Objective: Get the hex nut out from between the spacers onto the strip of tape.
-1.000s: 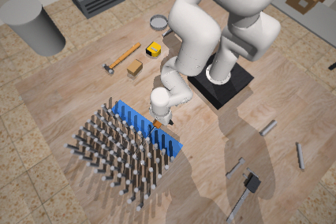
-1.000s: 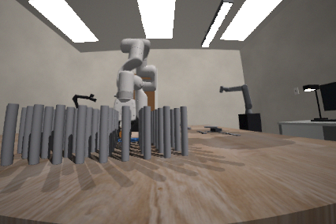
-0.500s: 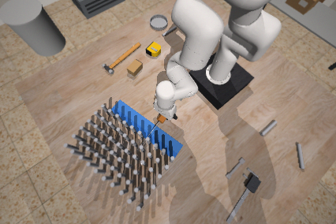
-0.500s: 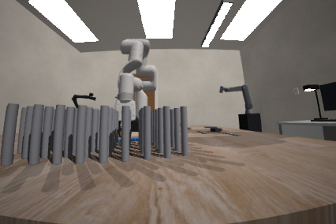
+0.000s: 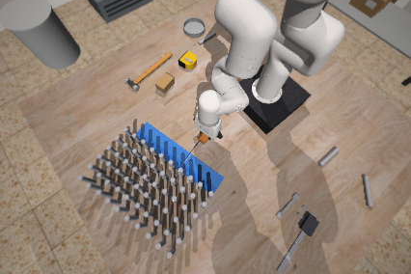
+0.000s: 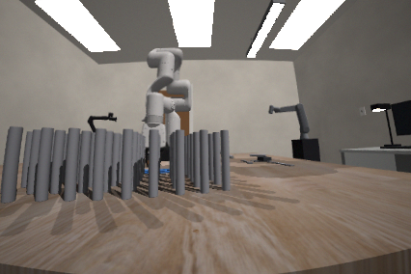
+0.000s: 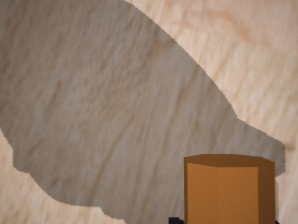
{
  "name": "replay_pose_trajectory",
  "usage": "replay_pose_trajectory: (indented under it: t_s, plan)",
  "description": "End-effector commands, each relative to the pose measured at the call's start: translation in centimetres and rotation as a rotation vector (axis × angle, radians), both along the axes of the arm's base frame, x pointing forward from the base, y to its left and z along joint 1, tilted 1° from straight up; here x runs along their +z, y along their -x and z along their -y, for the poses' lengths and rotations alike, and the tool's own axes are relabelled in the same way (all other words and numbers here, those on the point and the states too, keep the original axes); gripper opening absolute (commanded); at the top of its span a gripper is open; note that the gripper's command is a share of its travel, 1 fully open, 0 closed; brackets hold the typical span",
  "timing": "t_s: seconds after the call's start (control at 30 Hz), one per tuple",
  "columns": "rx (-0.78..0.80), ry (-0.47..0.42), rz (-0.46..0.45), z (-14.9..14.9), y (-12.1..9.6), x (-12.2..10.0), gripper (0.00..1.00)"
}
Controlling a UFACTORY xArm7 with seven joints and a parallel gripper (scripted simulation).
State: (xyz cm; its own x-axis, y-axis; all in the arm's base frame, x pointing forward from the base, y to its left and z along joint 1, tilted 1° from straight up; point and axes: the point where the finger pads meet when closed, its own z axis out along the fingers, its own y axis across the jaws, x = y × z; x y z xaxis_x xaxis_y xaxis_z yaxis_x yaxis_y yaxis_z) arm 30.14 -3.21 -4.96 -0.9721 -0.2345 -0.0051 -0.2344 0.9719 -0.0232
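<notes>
My gripper [image 5: 206,135] is shut on the orange-brown handle of the hook pick [image 5: 204,138]. It holds the pick above the table, just right of the blue tape strip [image 5: 178,155]. The thin shaft [image 5: 189,154] slants down and left over the strip toward the spacers [image 5: 147,184]. The handle's end fills the lower right of the wrist view [image 7: 227,190] over shadowed wood. The spacers are a dense field of upright grey posts, also seen in the exterior view [image 6: 116,163]. A small pale spot [image 5: 174,198] among the posts may be the hex nut; I cannot tell.
A hammer [image 5: 149,71], a small wooden block [image 5: 164,82], a yellow tape measure [image 5: 187,60] and a round dish [image 5: 194,26] lie behind the strip. Grey rods [image 5: 328,155] [image 5: 367,190] and a clamp-like tool [image 5: 300,232] lie to the right. The arm's black base [image 5: 272,100] stands behind.
</notes>
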Motion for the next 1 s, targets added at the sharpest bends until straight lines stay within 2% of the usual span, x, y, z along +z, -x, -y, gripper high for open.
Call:
replay_pose_trajectory:
  t_s: [0.0,0.43,0.97]
  plan:
    - [0.000,-0.002,0.006,0.3,1.1,0.1,0.00]
    - [0.000,-0.002,0.006,0.9,3.3,0.1,0.00]
    - [0.000,-0.002,0.006,1.1,4.4,0.1,0.00]
